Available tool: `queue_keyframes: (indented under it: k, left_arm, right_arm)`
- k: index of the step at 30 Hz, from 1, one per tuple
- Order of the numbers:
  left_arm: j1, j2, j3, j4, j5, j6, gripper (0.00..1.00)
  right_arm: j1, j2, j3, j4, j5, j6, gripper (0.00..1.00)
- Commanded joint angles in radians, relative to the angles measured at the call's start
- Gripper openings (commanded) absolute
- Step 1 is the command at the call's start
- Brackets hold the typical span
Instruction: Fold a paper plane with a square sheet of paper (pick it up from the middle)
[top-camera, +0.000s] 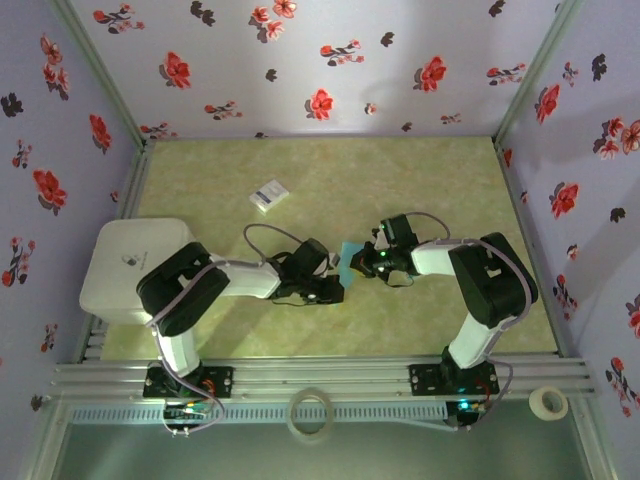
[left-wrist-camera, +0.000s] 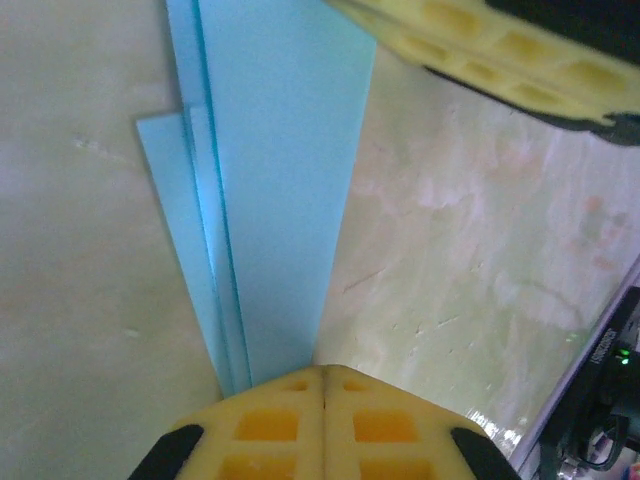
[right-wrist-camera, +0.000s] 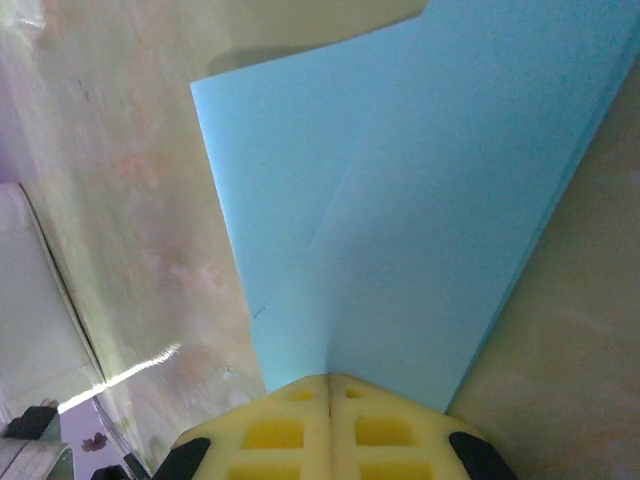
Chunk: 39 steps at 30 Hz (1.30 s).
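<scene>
The square sheet of paper (top-camera: 350, 256), teal, is folded into stacked layers and lies between my two grippers at the table's middle. In the left wrist view the sheet of paper (left-wrist-camera: 285, 200) tapers to a narrow end that runs under my shut left gripper (left-wrist-camera: 323, 372), left of the seam between its fingers. I cannot tell whether that end is pinched. The right gripper's yellow finger (left-wrist-camera: 500, 50) crosses the top corner. In the right wrist view a lengthwise crease in the paper (right-wrist-camera: 430, 200) runs straight into the seam of my right gripper (right-wrist-camera: 328, 380), which is shut on it. The paper casts a shadow on the table.
A small printed card (top-camera: 268, 195) lies farther back on the green table (top-camera: 440, 180). A white box (top-camera: 135, 268) stands at the left edge beside the left arm. Two tape rolls (top-camera: 312, 413) (top-camera: 548, 403) sit on the front ledge. Floral walls close three sides.
</scene>
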Motion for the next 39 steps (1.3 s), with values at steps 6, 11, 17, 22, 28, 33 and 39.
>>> queue_keyframes:
  k: [6,11,17,22,28,33,39]
  left_arm:
    - [-0.073,-0.06,-0.048,-0.26,-0.071,0.019,0.03]
    - [-0.089,-0.139,-0.091,-0.25,-0.102,-0.005,0.02]
    - [-0.056,-0.292,-0.104,-0.127,-0.124,-0.027,0.03]
    - [0.023,-0.187,0.004,-0.055,-0.02,-0.011,0.04]
    - [0.062,-0.013,0.116,-0.011,0.019,-0.003,0.06]
    - [0.069,0.096,0.194,-0.033,0.051,0.014,0.02]
    - [0.068,0.14,0.136,-0.038,0.026,0.003,0.0]
  right_arm:
    - [-0.009,0.052,-0.022,-0.115,0.122,-0.02,0.0]
    - [-0.009,0.043,-0.022,-0.114,0.116,-0.02,0.0]
    - [-0.009,0.029,-0.022,-0.104,0.098,-0.012,0.0]
    - [-0.011,0.035,-0.022,-0.1,0.091,-0.01,0.0]
    - [-0.011,0.034,-0.024,-0.095,0.085,-0.005,0.0]
    - [-0.01,0.033,-0.02,-0.098,0.08,0.0,0.0]
    - [-0.013,0.021,-0.008,-0.112,0.074,-0.003,0.0]
